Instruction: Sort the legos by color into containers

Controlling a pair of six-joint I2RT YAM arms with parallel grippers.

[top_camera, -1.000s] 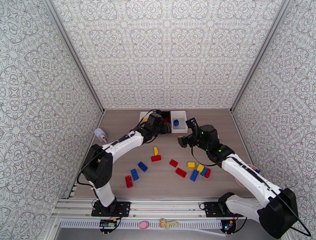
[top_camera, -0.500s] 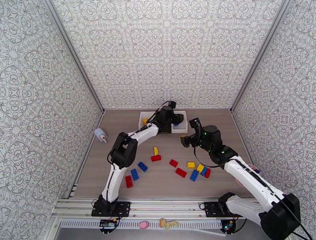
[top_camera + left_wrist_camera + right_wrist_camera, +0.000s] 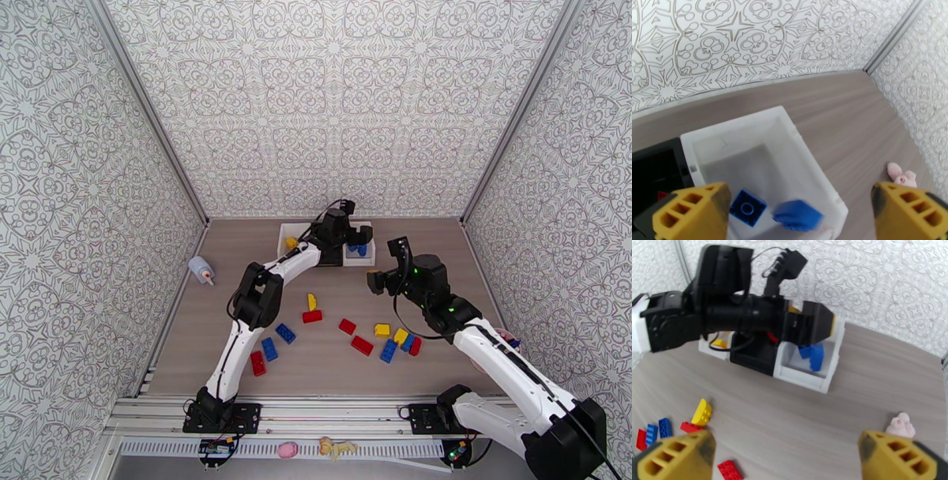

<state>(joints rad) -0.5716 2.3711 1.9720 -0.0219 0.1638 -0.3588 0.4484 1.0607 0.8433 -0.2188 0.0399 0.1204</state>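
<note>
Bounce-out looked the nearest risk: a smeared blue plastic brick (image 3: pixel 798 215) sat low inside the right-hand white rectangular bin (image 3: pixel 798 134), close to its near wall and beside a square blue studded brick (image 3: pixel 747 207). Its blur suggested motion, so it might hop the rim onto the wood-grain counter (image 3: pixel 442 260) or into the neighbouring black bin (image 3: pixel 655 158). A careless retreat of the left arm could also catch that rim and shove the row of bins. The right arm hovered near enough that crossing paths might end in a knock. The left fingers (image 3: pixel 691 215) stood wide apart above the white bin, gripping nothing and touching neither wall. The right fingers (image 3: pixel 675 457) were equally wide and empty, above bare counter. Loose red, yellow and blue bricks (image 3: pixel 362 345) lay scattered nearer the arm bases, unsorted.
</note>
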